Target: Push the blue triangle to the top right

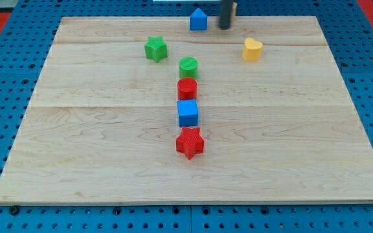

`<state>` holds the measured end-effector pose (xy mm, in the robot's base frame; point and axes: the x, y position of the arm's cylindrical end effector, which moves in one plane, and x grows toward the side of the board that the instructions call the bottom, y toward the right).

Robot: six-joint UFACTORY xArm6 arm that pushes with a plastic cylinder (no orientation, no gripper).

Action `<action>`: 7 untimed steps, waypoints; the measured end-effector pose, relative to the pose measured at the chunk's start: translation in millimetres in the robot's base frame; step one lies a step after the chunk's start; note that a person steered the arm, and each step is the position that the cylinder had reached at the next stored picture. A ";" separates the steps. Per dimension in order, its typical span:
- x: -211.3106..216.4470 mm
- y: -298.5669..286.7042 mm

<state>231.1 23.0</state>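
The blue triangle (198,19) sits at the top edge of the wooden board (96,155), a little right of centre. My tip (225,28) is just to the triangle's right, a small gap apart. The rod rises out of the view's top.
A green star (155,48) lies left of the triangle and lower. A yellow heart (252,49) lies lower right of my tip. A column runs down the middle: green cylinder (188,66), red cylinder (187,88), blue cube (188,112), red star (190,142).
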 end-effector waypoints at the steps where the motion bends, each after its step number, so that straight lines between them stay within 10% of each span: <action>1: 24.4 -100.1; 4: 16.9 -180.9; 7: -39.2 -89.9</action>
<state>191.8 -66.9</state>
